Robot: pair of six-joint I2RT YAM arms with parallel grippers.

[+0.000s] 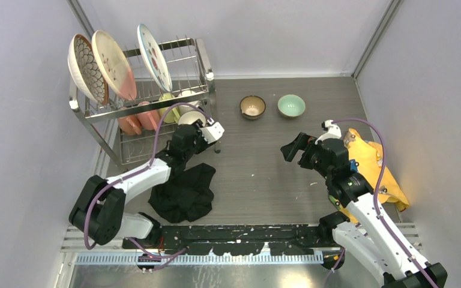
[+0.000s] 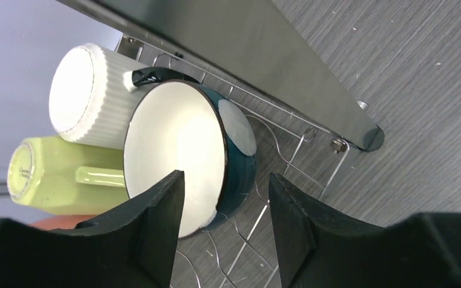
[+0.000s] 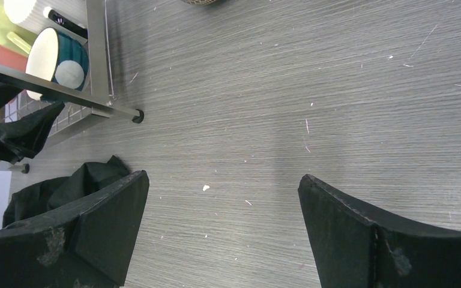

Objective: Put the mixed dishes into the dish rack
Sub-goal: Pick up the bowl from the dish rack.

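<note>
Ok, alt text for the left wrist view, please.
A blue bowl, white inside, stands on edge in the rack, its rim between the open left fingers. A white mug and a yellow mug lie beside it.

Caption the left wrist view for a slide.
Left hand open at teal white-lined ceramic bowl in silver wire dish rack.

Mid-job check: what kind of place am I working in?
Probably a lab test cell, not a kitchen: bare grey walls box in a wood-grain table, a mounting rail runs along its near edge, and a dish rack sits staged.
</note>
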